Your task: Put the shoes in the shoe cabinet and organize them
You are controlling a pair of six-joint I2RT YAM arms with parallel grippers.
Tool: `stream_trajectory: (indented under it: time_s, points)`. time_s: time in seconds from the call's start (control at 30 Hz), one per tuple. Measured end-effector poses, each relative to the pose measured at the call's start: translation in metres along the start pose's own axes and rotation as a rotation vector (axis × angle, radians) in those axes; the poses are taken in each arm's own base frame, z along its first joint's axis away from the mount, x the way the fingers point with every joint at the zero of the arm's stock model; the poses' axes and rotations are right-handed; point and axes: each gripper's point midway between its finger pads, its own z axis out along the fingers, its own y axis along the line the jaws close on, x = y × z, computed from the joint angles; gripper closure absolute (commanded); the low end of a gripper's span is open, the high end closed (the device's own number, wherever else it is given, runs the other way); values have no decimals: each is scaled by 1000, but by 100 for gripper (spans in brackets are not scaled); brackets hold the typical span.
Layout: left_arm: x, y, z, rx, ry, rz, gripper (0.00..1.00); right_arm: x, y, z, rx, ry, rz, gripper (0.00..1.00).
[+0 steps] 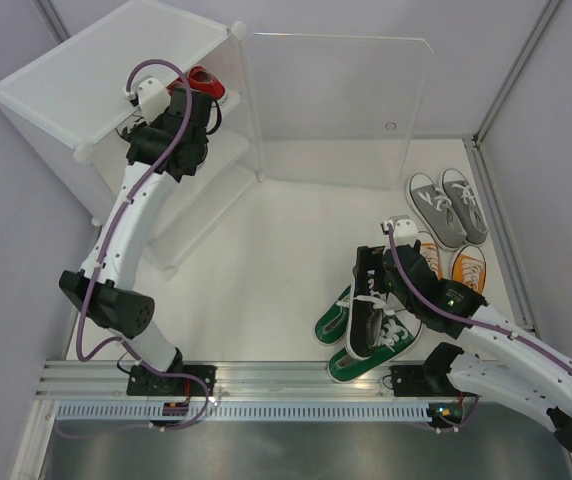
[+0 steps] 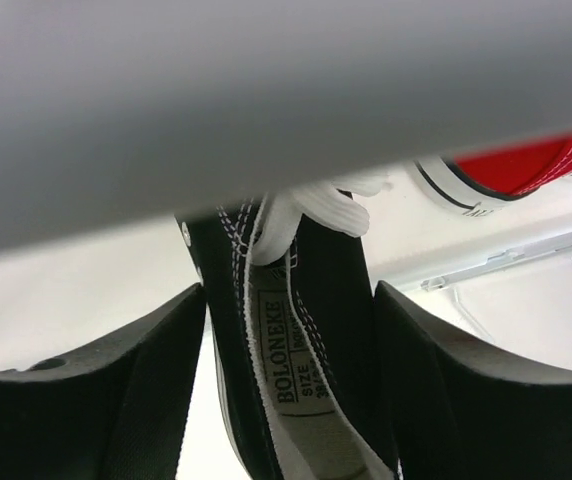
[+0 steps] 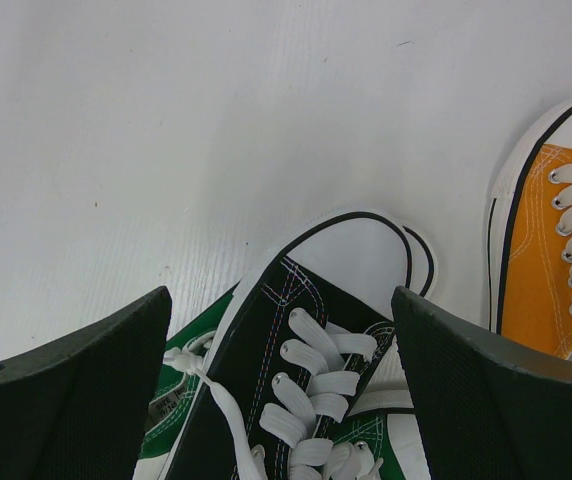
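The fingers (image 2: pixel 116 400) of the left gripper (image 2: pixel 291 300) sit one on each side of a black shoe (image 2: pixel 311 350). They look like they touch its sides, but I cannot tell if they squeeze it tight. The shoe's open top faces the wrist camera. Its tongue has a tag with letters on it (it reads BOLONEKE). White laces (image 2: pixel 316 205) bunch up at the far end. Just past them is a red shoe (image 2: pixel 526 165) on a white shelf (image 2: pixel 406 235). A grey blurry panel covers the top of this view. Seen from above, the left arm reaches into the shoe cabinet (image 1: pixel 86 70) at the back left. The red shoe peeks out right by the gripper. The cabinet's clear door (image 1: pixel 336 110) stands wide open.

The fingers (image 3: pixel 76 390) of the right gripper (image 3: pixel 278 295) are far apart and hold nothing. Between them, lower down, is the toe of the other black shoe (image 3: pixel 266 370). It lies on top of the green shoes (image 3: pixel 181 400). An orange shoe (image 3: pixel 551 240) is just beside it on the right. Seen from above, these shoes are on the white table (image 1: pixel 266 250), near the front right. The grey pair (image 1: pixel 448 205) sits side by side farther back, near the open door.
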Motion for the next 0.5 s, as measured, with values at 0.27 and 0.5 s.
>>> stream_trajectory:
  time_s: [0.27,0.5]
  points:
    - [-5,11,4,-44,-11,33,80,0,0,0,-1,-2,1,6]
    - [-16,17,3,-77,-38,96,97,-1,0,0,-1,-3,1,6]
